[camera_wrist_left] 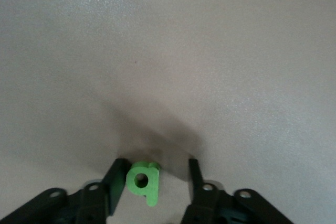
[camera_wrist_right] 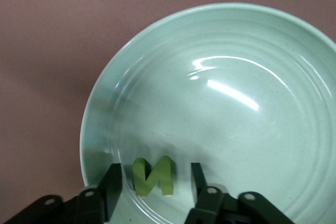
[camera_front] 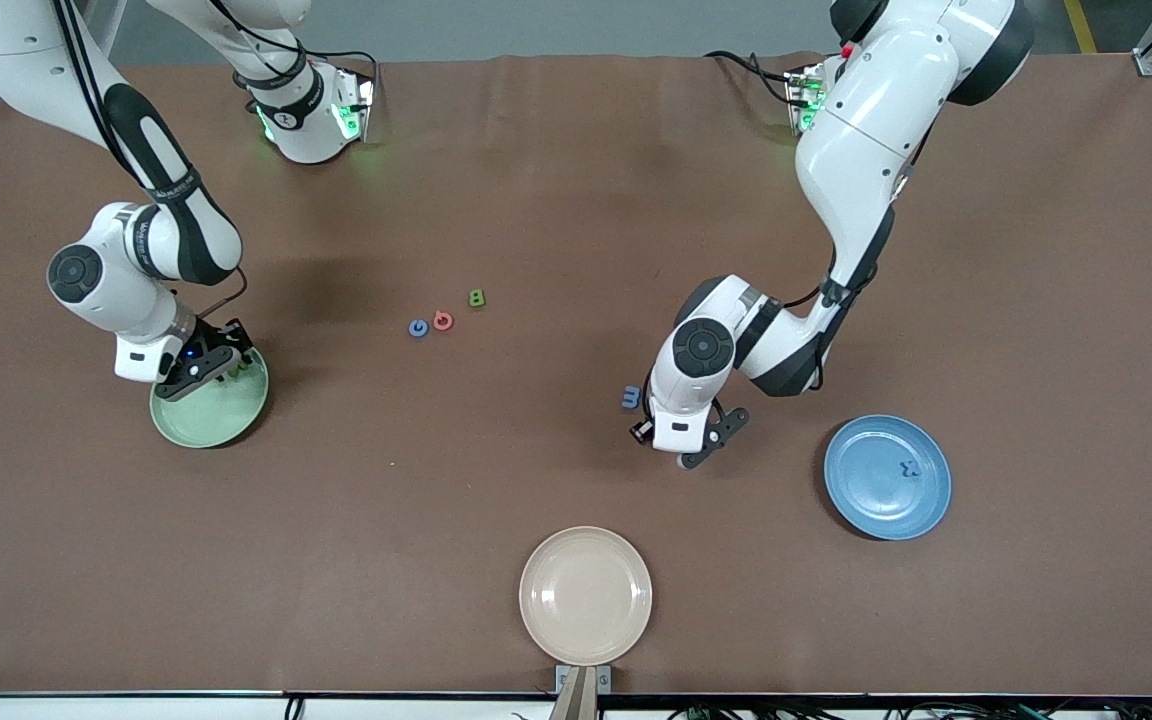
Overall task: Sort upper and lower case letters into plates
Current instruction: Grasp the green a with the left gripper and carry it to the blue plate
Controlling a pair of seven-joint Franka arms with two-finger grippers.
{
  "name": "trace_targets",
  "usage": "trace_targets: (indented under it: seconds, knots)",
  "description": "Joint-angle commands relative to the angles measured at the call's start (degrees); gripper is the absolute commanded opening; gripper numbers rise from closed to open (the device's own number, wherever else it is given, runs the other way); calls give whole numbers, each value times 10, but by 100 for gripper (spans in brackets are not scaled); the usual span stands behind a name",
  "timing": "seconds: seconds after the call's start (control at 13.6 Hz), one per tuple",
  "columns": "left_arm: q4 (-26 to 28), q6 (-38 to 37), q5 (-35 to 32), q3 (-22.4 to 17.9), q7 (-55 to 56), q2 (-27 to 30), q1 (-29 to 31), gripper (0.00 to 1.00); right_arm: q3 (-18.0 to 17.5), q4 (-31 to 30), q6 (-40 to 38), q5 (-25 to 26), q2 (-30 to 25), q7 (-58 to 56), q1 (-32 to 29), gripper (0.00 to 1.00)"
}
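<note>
Straddling a blocky N in the glossy mint plate, spread right gripper; spread left gripper astride a rounded green letter.

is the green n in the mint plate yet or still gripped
In the mint green plate. The green N stands on its surface between the right gripper's fingers, gaps showing on both sides.

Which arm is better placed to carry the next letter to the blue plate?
Left. The left tool straddles a green letter on the table, with the blue plate toward its end; the right tool is over the mint plate.
</note>
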State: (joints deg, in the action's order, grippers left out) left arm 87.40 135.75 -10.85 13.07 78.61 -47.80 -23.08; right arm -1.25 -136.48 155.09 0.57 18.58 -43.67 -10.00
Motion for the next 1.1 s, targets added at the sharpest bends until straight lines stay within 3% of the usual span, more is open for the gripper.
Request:
trace_targets:
  seconds: [0.0, 0.22, 0.37, 0.59, 1.03]
  knots:
    - [-9, -6, -12, -3, 8, -6, -6, 28, -14, -4, -17, 6, -29, 6, -8, 100]
    - [-10, -7, -14, -5, 5, -4, -4, 3, -17, 9, -95, 1, -65, 147, 18, 99]
    - [-12, -7, -49, -24, -13, 14, 2, 1, -18, 16, -146, -3, -92, 262, 52, 99]
    - [-13, -17, -70, -26, -129, 41, 70, 1, -17, 18, -184, -3, -110, 472, 121, 99]
    - [4, -112, -70, -22, -331, 95, 170, 1, -17, 26, -170, -23, -81, 863, 272, 99]
